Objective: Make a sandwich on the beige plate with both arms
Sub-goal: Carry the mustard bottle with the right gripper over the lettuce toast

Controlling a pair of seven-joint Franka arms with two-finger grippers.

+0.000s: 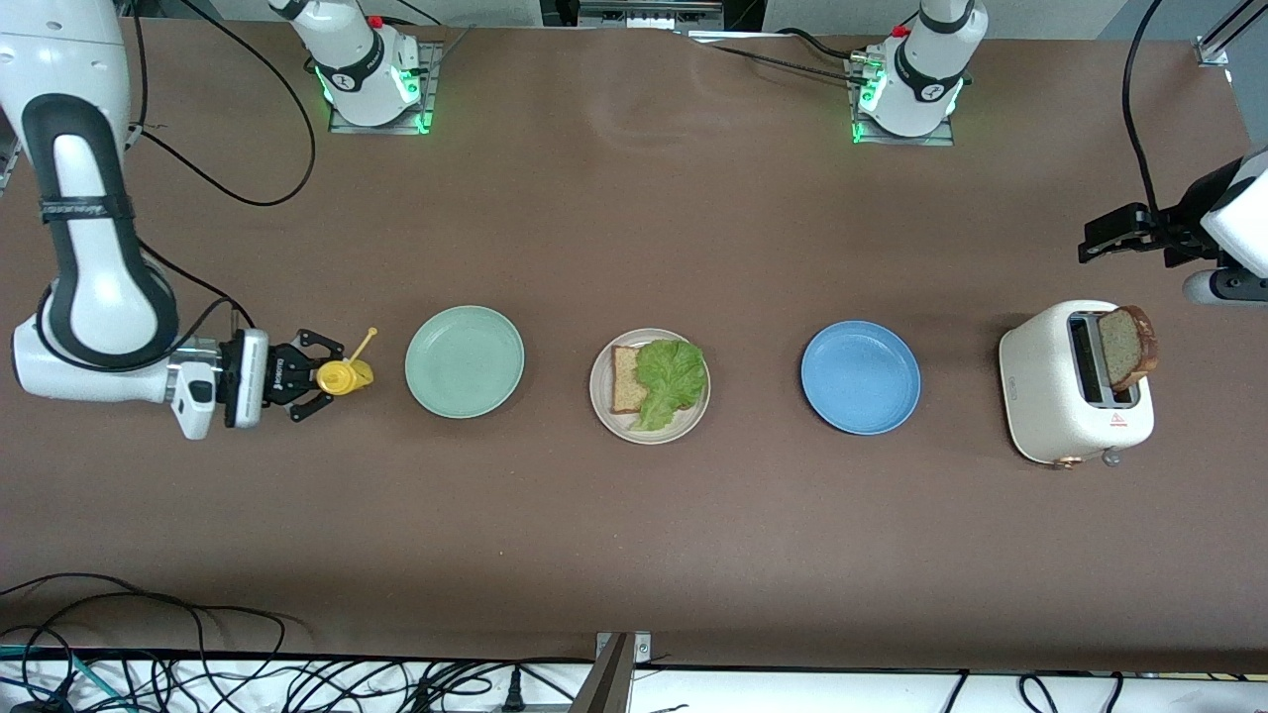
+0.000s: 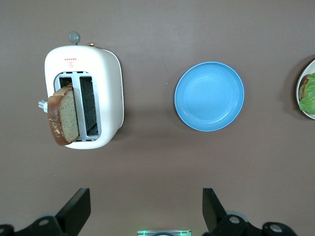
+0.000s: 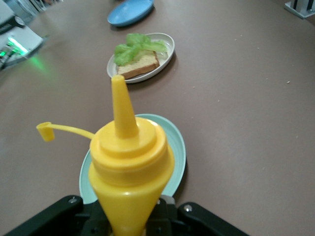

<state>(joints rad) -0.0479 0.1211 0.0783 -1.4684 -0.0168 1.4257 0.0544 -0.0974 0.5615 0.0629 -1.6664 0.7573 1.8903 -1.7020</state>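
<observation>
Front view shows three plates in a row across the middle of the brown table (image 1: 634,555): a mint-green plate (image 1: 465,361) toward the right arm's end, the beige plate (image 1: 650,385) in the centre, and a blue plate (image 1: 860,376) toward the left arm's end. On the beige plate lies one bread slice (image 1: 626,379), with a ruffled lettuce leaf (image 1: 671,378) draped over its 3 o'clock side and reaching the rim at about 5 o'clock; most of the slice under the leaf is hidden. The green and blue plates hold nothing. At 3 o'clock from the blue plate stands a white toaster (image 1: 1075,381) with a second bread slice (image 1: 1129,347) sticking up out of one slot and leaning outward; its lower part is hidden inside the slot. The right gripper (image 1: 322,376), at 9 o'clock from the green plate, is clamped on a yellow squeeze bottle (image 1: 344,375), whose open cap (image 3: 45,132) dangles on a thin strap; in the right wrist view the bottle's base is cut off by the frame edge. The left gripper (image 2: 146,209) waits above the table near the toaster with its fingers spread wide apart and nothing between them; in the front view much of that arm is cut off at the frame edge.
</observation>
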